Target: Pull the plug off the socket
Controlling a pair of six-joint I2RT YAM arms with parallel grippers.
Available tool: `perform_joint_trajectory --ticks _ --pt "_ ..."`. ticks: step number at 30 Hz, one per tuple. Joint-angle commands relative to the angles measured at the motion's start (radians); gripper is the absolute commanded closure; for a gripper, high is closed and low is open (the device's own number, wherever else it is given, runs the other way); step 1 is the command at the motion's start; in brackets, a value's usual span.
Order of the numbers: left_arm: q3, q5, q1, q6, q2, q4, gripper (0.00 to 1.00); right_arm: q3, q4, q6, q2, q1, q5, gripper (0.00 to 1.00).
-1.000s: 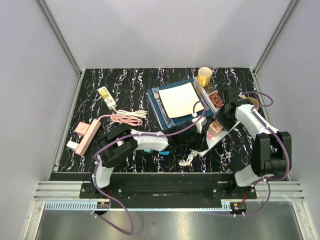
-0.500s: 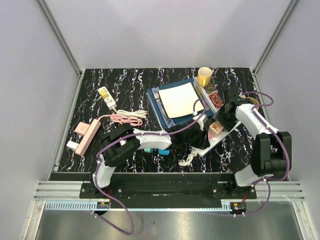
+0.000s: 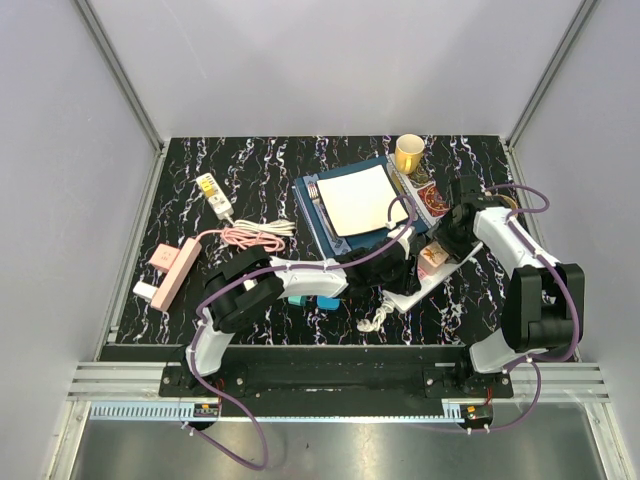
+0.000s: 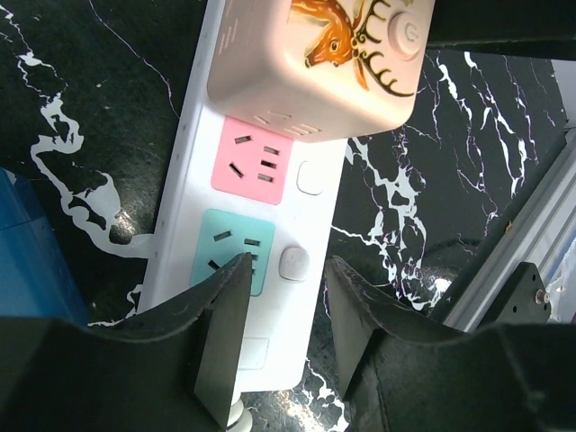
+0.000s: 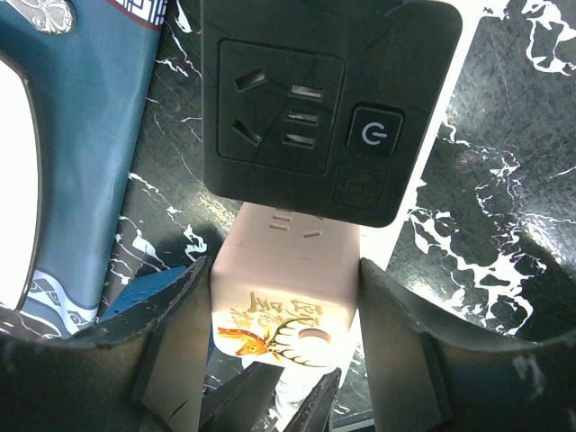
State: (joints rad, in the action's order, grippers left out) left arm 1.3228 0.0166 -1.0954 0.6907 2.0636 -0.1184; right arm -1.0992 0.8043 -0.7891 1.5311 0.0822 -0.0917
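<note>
The plug (image 5: pixel 286 297) is a pale pink cube with a deer print, seated in the white socket strip (image 4: pixel 193 207). It also shows in the left wrist view (image 4: pixel 315 63) and from above (image 3: pixel 432 258). My right gripper (image 5: pixel 283 297) straddles the plug, with both fingers against its sides. A black adapter (image 5: pixel 324 108) sits in the strip just beyond the plug. My left gripper (image 4: pixel 288 333) hovers over the strip's near end with its jaws apart. One finger (image 4: pixel 220 333) is above the teal outlet and the other is off the strip's edge. From above, the left gripper (image 3: pixel 400 275) is beside the strip (image 3: pixel 420 285).
A blue tray (image 3: pixel 310 225) holding white paper lies behind the strip, with a yellow cup (image 3: pixel 409 153) beyond it. A pink power strip (image 3: pixel 172 268), a small white strip (image 3: pixel 213 193) and a pink cable coil (image 3: pixel 255 236) lie at left. The white cord (image 3: pixel 377 318) is bundled near the front.
My left arm has barely moved, its gripper still over the strip's near end. The right arm has hardly moved at the plug.
</note>
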Motion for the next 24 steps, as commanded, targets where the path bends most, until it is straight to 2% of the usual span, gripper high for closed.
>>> perform_joint_trajectory --ticks 1,8,24 --pt "-0.053 -0.081 0.003 -0.013 0.113 0.269 0.54 -0.074 0.006 -0.007 -0.032 -0.021 0.122 0.74" --pt "-0.053 -0.075 0.003 -0.003 0.125 0.275 0.55 -0.050 -0.010 -0.004 -0.054 -0.062 0.181 0.75" --pt "-0.056 -0.078 0.002 0.001 0.132 0.273 0.55 -0.097 0.016 0.008 -0.091 -0.078 0.178 0.76"
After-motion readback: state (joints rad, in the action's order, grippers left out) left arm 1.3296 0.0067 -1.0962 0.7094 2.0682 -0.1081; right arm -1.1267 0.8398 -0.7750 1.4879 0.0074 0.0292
